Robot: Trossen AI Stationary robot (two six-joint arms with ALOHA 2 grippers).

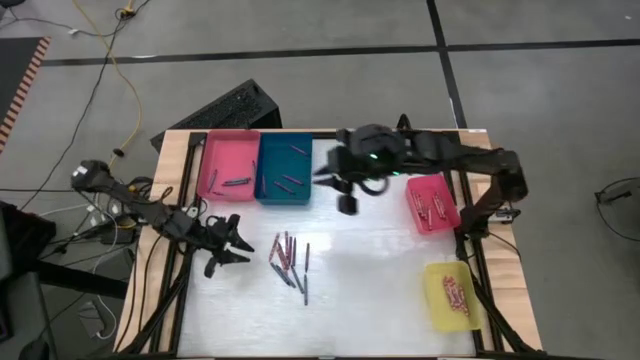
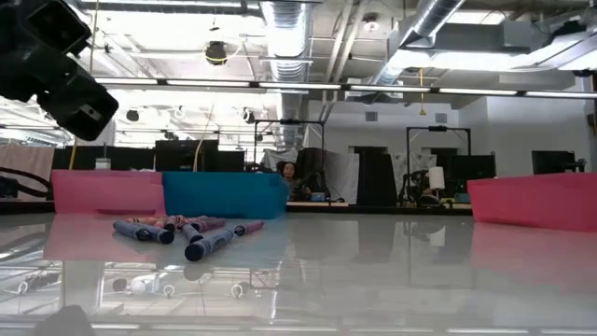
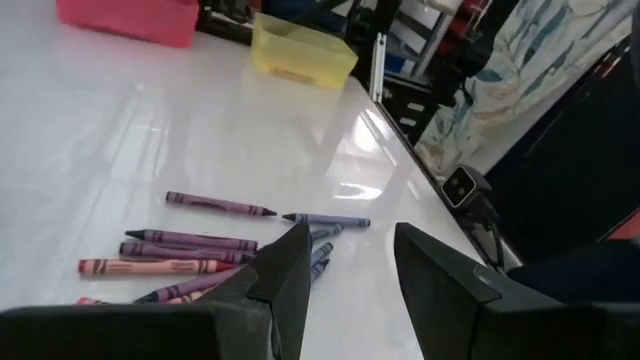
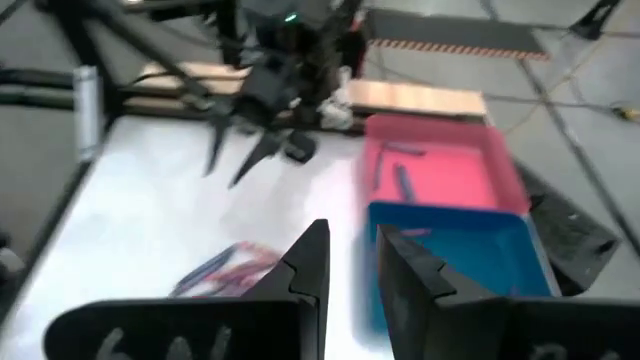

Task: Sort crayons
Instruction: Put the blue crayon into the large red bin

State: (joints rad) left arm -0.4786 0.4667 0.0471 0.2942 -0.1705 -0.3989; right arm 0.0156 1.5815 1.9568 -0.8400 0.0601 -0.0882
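Right gripper empty, fingers slightly parted, just right of blue tray, likely post-drop; left gripper open, empty, beside crayons for next pick

Empty left gripper near crayons

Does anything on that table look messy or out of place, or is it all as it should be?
Only the loose crayons: a small heap lying criss-cross on the bare table, outside any tray. The pink tray, blue tray, red tray and yellow tray each hold a few. Nothing looks spilled or broken.
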